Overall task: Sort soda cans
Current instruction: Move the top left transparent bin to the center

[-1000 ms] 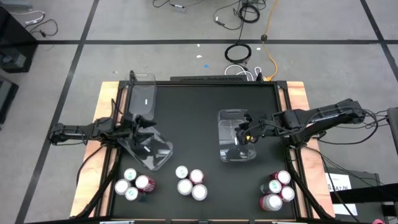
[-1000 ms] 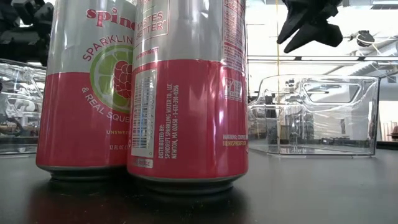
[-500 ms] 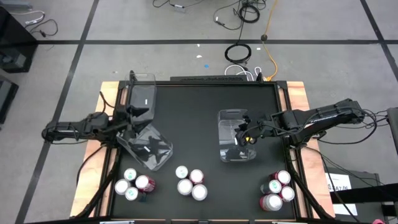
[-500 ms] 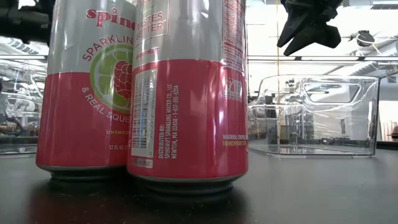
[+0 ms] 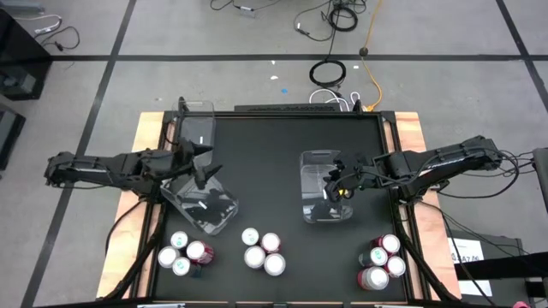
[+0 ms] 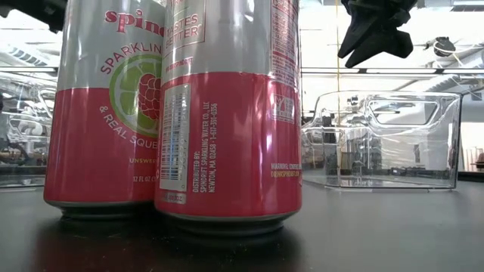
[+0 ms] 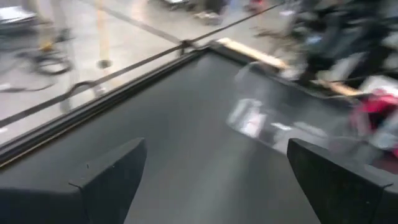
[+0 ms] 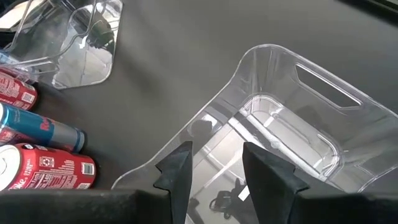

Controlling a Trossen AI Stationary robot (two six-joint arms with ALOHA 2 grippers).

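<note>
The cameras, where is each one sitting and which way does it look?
High view: above the table, looking straight down; both arms show, left gripper open.
Low view: at tabletop height, facing two pink cans up close; a dark gripper hangs at top right.
Left wrist view: on the left arm, looking across the table past its fingers.
Right wrist view: on the right arm, right gripper over a clear bin.
Shared: that bin also shows from above.

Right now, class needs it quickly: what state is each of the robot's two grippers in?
Left gripper: open, empty, above the left clear bin.
Right gripper: partly open, holding nothing, over the middle clear bin.
</note>
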